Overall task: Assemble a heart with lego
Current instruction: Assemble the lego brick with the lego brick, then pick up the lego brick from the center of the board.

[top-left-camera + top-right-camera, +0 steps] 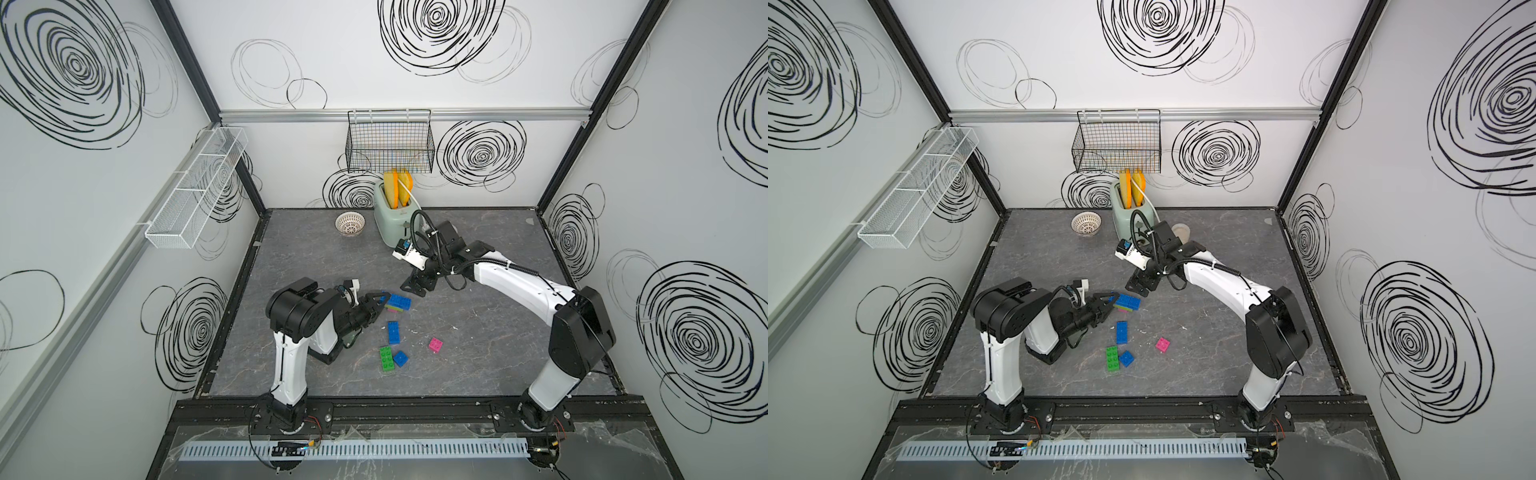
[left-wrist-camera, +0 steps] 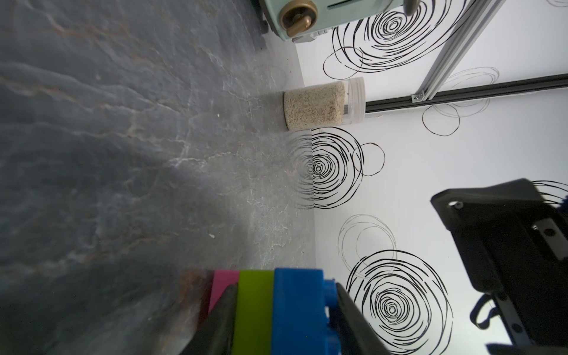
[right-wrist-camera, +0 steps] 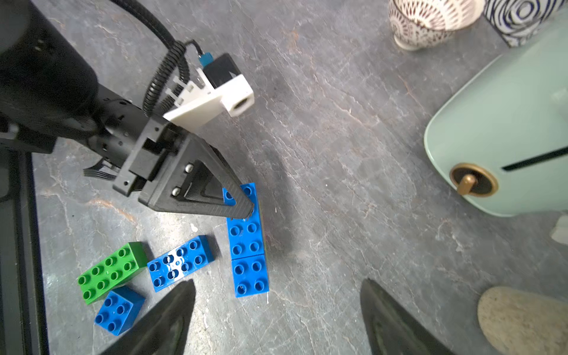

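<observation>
Bright, even light, soft shadows; wrist views blur near edges.

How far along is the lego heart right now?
Done: a pink, lime and blue stack is joined. In hand: the left gripper clamps it between its fingers; the right gripper hangs open, empty. Left: the blue oblong brick, green brick, small blue brick and pink brick lie loose.

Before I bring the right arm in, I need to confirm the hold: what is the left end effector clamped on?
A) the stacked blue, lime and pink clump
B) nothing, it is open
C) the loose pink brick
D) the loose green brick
A: in the left wrist view the left end effector pinches the clump across its pink, lime and blue layers.
</observation>
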`<state>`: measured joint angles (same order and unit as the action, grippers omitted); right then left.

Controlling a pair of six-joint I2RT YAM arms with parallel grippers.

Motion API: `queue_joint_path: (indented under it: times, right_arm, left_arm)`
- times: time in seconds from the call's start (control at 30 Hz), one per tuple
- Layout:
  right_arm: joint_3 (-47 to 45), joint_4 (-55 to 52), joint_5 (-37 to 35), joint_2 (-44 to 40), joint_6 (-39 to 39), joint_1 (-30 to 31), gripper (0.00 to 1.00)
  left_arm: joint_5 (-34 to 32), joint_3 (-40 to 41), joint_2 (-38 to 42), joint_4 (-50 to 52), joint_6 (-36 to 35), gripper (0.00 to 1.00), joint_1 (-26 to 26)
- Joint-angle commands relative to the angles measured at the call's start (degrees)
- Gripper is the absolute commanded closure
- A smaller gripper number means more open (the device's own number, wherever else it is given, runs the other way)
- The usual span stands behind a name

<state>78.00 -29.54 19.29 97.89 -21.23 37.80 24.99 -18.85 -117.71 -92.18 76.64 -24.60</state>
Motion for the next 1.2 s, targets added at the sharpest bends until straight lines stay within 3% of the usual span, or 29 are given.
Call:
queue_joint_path:
  times: [0.0, 0.3, 0.6, 0.87, 1.17]
  right_arm:
    - [-3.8, -1.83, -5.73, 0.1, 7.88, 2.32, 0.14]
    - [-15.27, 4.9, -13.91, -3.7, 29.81, 14.21, 0.16]
    - [-15.65, 8.86, -17.46, -0.69, 42.59, 18.25, 0.17]
    - [-12.35, 8.79, -19.49, 4.5, 45.12, 19.52, 0.21]
    - [-11.46, 8.86, -21.31, 7.06, 45.39, 21.34, 0.4]
  left_arm:
    - [-0.38, -0.39, -1.82, -11.79, 0.61, 0.66, 0.05]
    - [-0.23, -0.33, -1.47, -11.79, 0.44, 0.66, 2.4]
    - [0.23, 0.68, -0.52, -11.79, 0.13, 0.66, 5.16]
    - [0.84, 1.53, 0.38, -11.84, -0.01, 0.66, 6.54]
    - [1.1, 1.27, 0.21, -11.8, 0.16, 0.66, 6.76]
